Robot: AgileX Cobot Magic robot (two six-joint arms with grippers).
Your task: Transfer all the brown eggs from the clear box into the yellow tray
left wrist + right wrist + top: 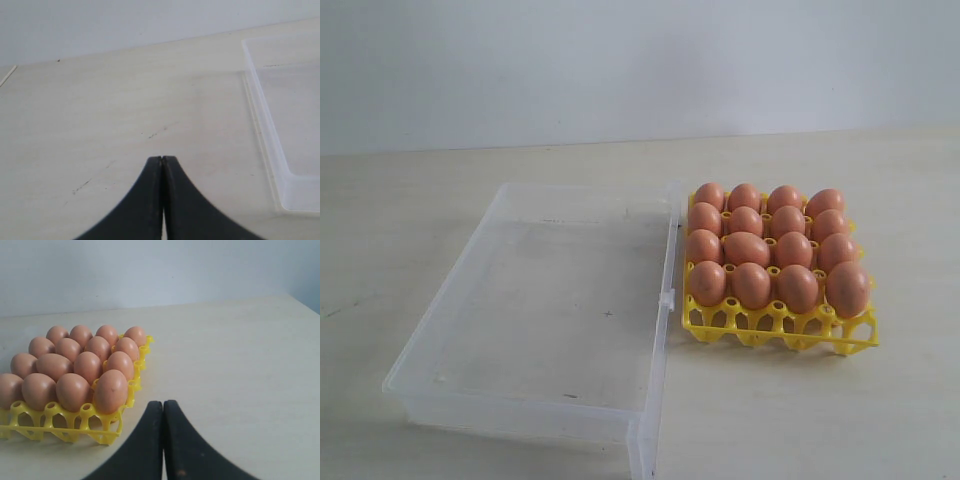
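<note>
Exterior view: pale wooden desk (880, 200). A shallow rectangular transparent plastic box (520, 415) lies mid-desk and reaches toward the near edge, only its bare floor showing. Its small latch tab (667, 298) faces a bright yellow square plastic lattice tray (780, 332) just beside it, on the side nearer the desk's right edge; I cannot tell whether they touch. Sixteen smooth orange-brown oval eggs (750, 250) fill the tray, four rows of four, one per cup. The grippers appear only in the wrist views. Left wrist view: the left gripper (162, 160) hangs over bare desk, its black fingers pressed together on nothing, with one corner of the box to one side. Right wrist view: the right gripper (163, 404) is likewise closed and empty-handed, near a tray corner but clear of it. This view shows the tray's short legs on the desk.
</note>
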